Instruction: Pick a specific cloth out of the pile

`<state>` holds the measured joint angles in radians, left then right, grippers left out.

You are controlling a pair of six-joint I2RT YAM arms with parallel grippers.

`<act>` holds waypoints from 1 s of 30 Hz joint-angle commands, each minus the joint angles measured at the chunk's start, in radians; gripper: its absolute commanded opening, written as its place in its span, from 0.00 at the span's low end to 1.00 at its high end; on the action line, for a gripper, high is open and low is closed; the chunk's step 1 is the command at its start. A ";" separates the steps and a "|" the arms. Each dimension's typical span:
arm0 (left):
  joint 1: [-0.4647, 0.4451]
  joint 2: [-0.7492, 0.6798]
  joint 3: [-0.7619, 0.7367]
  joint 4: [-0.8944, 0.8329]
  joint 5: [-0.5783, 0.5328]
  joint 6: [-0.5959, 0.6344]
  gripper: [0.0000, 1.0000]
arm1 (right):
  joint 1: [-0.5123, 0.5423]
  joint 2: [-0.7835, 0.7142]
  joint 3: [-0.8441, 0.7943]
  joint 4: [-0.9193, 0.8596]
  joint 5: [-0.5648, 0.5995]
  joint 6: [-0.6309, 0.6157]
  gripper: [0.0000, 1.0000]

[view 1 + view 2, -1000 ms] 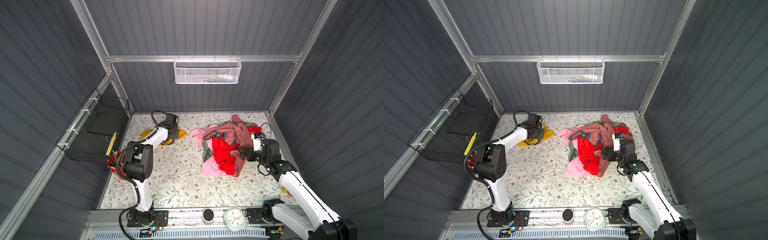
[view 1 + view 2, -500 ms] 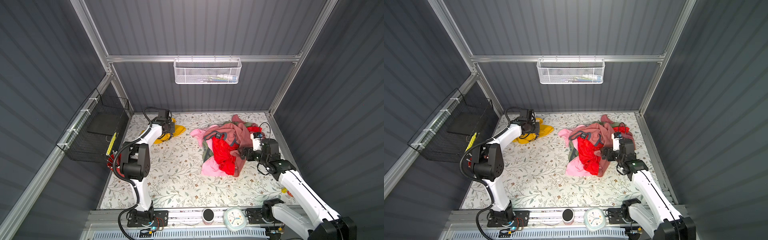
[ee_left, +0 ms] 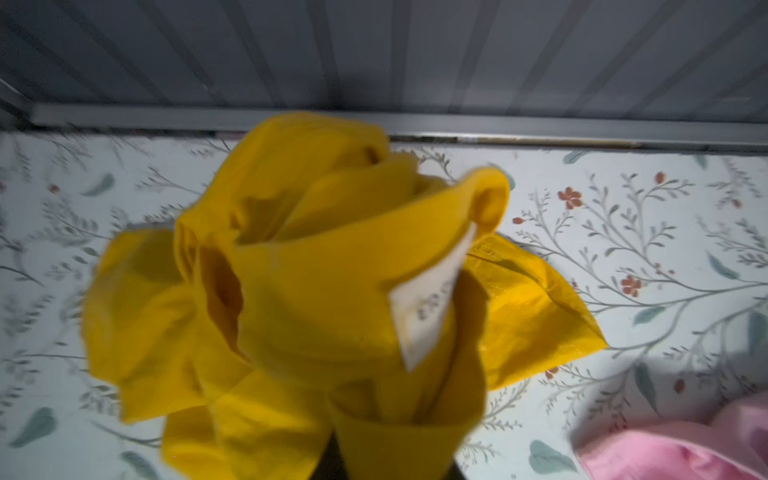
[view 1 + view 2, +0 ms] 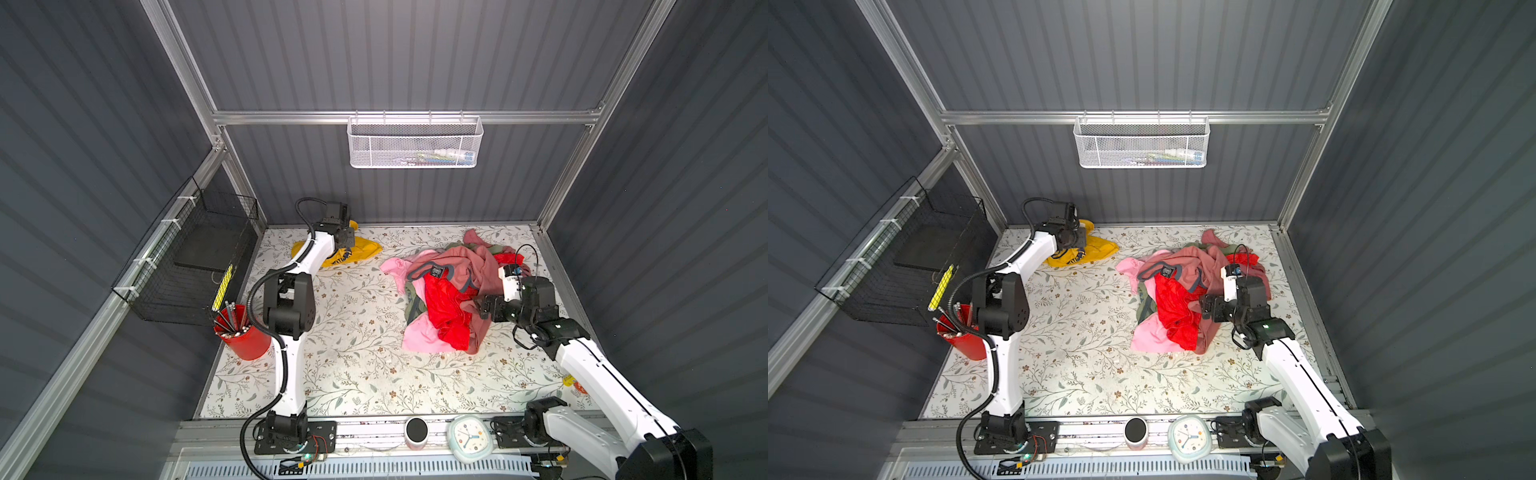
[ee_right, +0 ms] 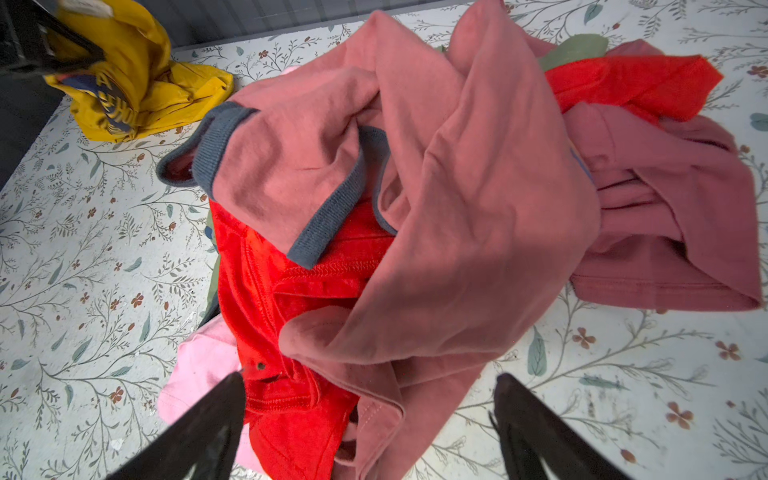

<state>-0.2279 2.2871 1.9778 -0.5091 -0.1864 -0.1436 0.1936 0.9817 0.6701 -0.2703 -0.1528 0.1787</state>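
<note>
**Yellow shirt lies clear of the pile**

A flower-patterned table top [image 4: 353, 332] floors a booth of grey ribbed walls [image 4: 415, 62]. The yellow shirt [image 4: 361, 249] sits bunched on it, well left of the pile [image 4: 453, 291] in both top views. The left claw [image 4: 345, 243] is on the shirt. Folds hide its fingers, but it is gripping the cloth. The right claw [image 5: 368, 380] stands wide open at the pile's right edge, gripping nothing. A white mesh basket [image 4: 415, 143] hangs above the pile.
</note>
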 commanded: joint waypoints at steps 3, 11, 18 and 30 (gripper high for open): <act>-0.028 0.114 0.084 -0.122 -0.042 0.021 0.54 | 0.004 -0.001 0.037 -0.020 0.010 -0.002 0.93; -0.040 0.175 0.119 -0.141 -0.068 0.022 0.86 | 0.007 -0.005 0.042 -0.028 0.014 -0.002 0.93; -0.028 0.172 0.070 -0.203 -0.174 0.037 0.84 | 0.007 -0.015 0.036 -0.030 0.019 -0.004 0.93; 0.103 0.078 -0.099 -0.187 -0.125 0.015 0.70 | 0.009 -0.018 0.028 -0.028 0.018 -0.008 0.93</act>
<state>-0.1345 2.3657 1.9354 -0.6056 -0.2958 -0.1276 0.1963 0.9752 0.6868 -0.2871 -0.1455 0.1753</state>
